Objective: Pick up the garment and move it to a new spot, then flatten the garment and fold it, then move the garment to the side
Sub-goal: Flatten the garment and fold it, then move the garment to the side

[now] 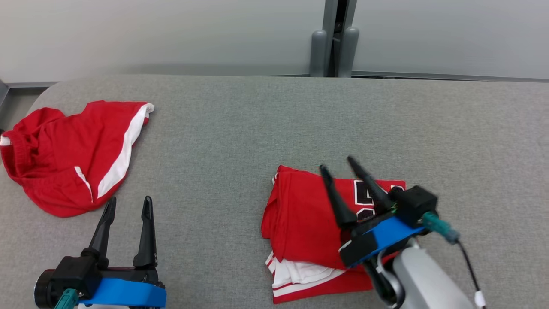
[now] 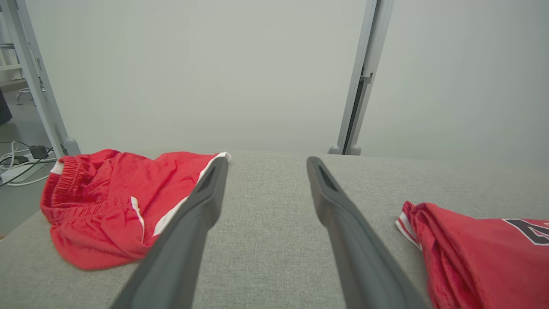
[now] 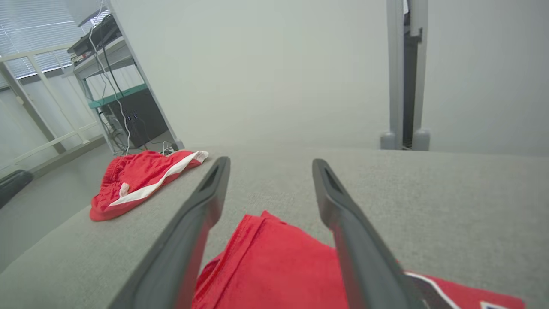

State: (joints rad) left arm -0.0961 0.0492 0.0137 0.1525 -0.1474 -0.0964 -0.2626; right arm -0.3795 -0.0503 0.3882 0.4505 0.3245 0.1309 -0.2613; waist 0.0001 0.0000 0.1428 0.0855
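1. Head view, far left: crumpled red shorts [image 1: 73, 159] lie at the padded table's [image 1: 257, 128] edge, cut off by the frame.
2. My left gripper [image 1: 130, 199] hovers near them, fingers spread, empty.
3. The red jersey [image 1: 300, 214] lies folded right of centre. Folding looks done; I cannot tell whether this is its final spot.
4. My right gripper [image 1: 336, 163] is above it, released and grasping nothing. My arm hides the jersey's right corner and print.

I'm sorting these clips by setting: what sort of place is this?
Probably a lab or test room rather than a home: a grey fabric-covered table, backed by plain pale partition panels on metal posts, with a cable-strewn equipment rack beside it.
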